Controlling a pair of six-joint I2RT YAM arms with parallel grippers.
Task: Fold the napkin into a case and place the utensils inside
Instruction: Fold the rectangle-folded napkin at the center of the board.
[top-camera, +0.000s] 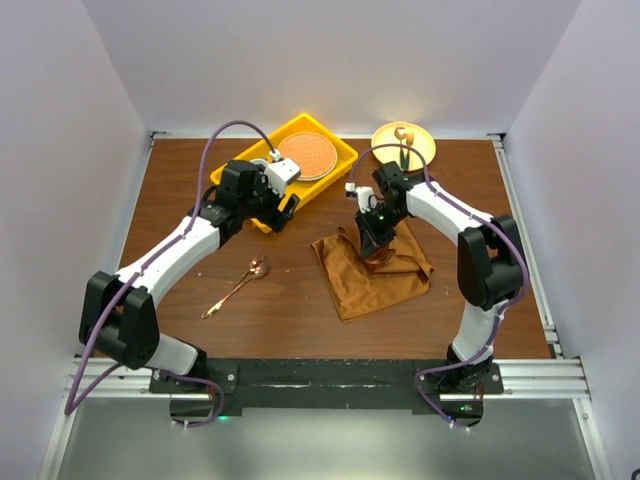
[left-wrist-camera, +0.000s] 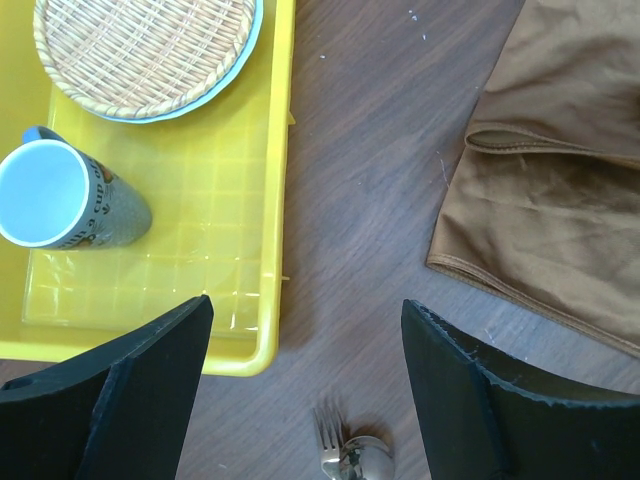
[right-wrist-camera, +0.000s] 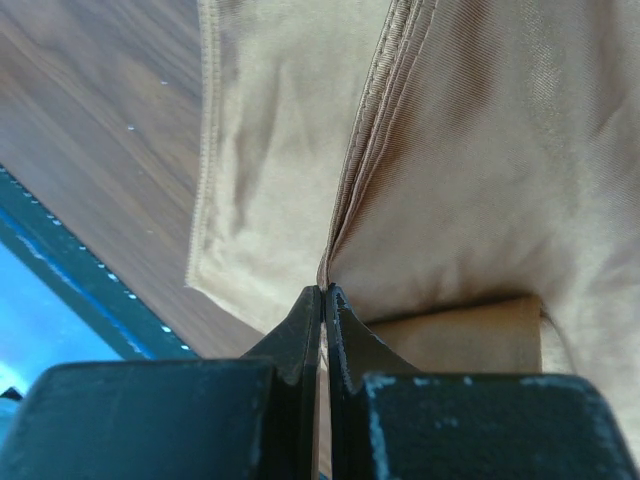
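Note:
The rust-brown napkin (top-camera: 375, 275) lies loosely folded on the table right of centre, with its far edge lifted. My right gripper (top-camera: 372, 245) is shut on that edge. The right wrist view shows the fingertips (right-wrist-camera: 325, 290) pinching several cloth layers of the napkin (right-wrist-camera: 470, 150). The utensils (top-camera: 240, 285), copper-coloured, lie to the left of the napkin. In the left wrist view a spoon bowl and fork tines (left-wrist-camera: 350, 455) lie together. My left gripper (left-wrist-camera: 305, 310) hangs open above bare table between the tray and the napkin (left-wrist-camera: 560, 200), holding nothing. No case is in view.
A yellow tray (top-camera: 340, 150) at the back holds a wicker plate (top-camera: 305, 155) and a grey mug (left-wrist-camera: 60, 195). A yellow plate (top-camera: 430, 150) with a small object on it stands at the back right. White walls enclose the table.

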